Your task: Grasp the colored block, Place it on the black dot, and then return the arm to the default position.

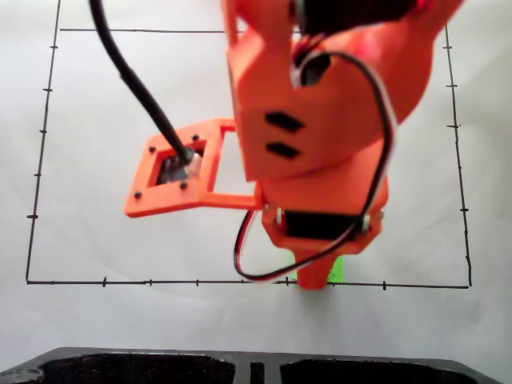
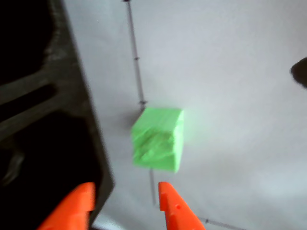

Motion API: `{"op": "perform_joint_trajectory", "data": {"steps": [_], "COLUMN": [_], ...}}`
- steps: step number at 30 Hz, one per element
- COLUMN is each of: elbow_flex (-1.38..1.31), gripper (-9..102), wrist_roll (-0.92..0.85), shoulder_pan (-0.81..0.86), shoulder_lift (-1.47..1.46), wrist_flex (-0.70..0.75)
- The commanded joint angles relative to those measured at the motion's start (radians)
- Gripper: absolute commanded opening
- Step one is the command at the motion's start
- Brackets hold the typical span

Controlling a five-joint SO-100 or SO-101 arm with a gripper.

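Note:
The colored block, a neon-green cube with a rough top, sits on the white paper right on a thin black border line. In the wrist view my gripper is open, its two orange fingertips just short of the cube and apart from it, with nothing between them. In the fixed view the orange arm covers most of the cube, and a green sliver shows beside the gripper tip. The black dot is cut by the right edge of the wrist view, well away from the cube.
A black tray-like frame lies along the bottom edge of the fixed view, and the same frame stands close to the left finger in the wrist view. Black border lines with tick marks frame the white paper. A black cable runs to the camera bracket.

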Motion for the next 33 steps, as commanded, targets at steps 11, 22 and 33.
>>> {"op": "perform_joint_trajectory", "data": {"steps": [11, 22, 33], "elbow_flex": [-0.051, -0.120, -0.229], "gripper": [33, 31, 29], "wrist_roll": [0.028, -0.003, -0.028], "shoulder_pan": [-0.008, -0.008, -0.025], "shoulder_lift": [-0.064, -0.187, -0.307], "wrist_flex": [0.018, 0.012, 0.011]}}
